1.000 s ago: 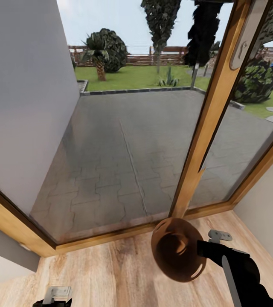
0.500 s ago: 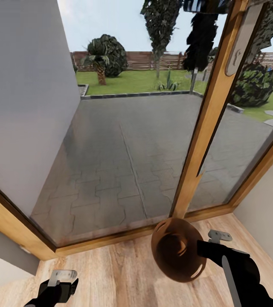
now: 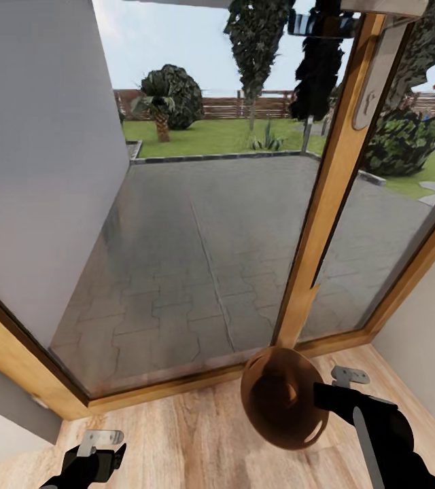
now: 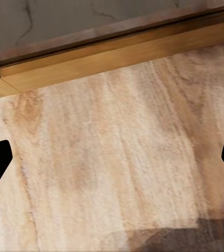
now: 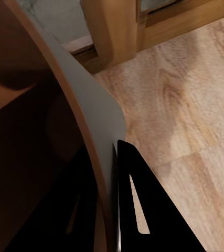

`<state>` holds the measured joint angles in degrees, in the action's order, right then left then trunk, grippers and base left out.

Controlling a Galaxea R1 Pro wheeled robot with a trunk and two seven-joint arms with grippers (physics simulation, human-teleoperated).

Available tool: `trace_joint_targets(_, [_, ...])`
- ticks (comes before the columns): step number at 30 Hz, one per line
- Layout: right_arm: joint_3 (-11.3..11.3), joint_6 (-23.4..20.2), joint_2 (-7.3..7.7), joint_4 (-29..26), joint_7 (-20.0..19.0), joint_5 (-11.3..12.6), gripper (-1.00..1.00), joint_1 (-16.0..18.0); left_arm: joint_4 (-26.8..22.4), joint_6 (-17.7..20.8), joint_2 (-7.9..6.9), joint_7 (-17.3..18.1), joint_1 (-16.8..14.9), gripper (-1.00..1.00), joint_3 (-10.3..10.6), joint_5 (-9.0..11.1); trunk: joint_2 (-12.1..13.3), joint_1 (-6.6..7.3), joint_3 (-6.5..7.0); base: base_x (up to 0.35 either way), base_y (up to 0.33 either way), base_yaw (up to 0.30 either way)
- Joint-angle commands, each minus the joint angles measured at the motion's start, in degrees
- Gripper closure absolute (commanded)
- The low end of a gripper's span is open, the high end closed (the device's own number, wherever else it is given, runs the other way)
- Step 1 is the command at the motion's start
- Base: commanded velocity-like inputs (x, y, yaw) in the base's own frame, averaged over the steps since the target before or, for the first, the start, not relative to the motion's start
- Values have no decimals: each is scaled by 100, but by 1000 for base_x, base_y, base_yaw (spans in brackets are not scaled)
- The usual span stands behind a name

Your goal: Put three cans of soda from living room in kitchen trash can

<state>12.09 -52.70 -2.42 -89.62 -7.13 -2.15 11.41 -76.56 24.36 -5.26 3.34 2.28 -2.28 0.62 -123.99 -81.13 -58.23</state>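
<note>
Bin (image 3: 282, 397) w/ bare copper inside clamped at rim by right claw (image 3: 321, 396); left claw (image 4: 112, 163) spread apart.

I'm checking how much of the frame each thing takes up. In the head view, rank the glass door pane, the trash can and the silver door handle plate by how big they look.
1. Glass door pane, by far the largest.
2. Trash can, held at its rim by the right gripper.
3. Door handle plate, the smallest.

The bin sits much nearer the camera, so its apparent size is inflated.
</note>
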Motion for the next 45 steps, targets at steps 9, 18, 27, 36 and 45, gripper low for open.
trace_joint_targets(9, [4,2,-4,15,-25,94,100,1,-30,19,7,18,0,-100,0,22,0,0,85,0,0,0])
trace_joint_targets(18, [-1,-4,-4,14,-25,100,100,1,-34,28,45,17,0,-100,0,37,0,0,168,0,0,0])
trace_joint_targets(27, [12,-4,4,18,-25,99,100,1,-34,23,50,17,0,-100,0,44,0,0,252,0,0,0])
trace_joint_targets(36, [13,-4,5,19,-25,100,100,1,-34,18,49,17,0,-100,0,44,0,0,336,0,0,0])
trace_joint_targets(45, [16,-47,7,17,-26,100,100,1,-43,20,51,17,0,-100,0,44,0,0,402,0,0,-3])
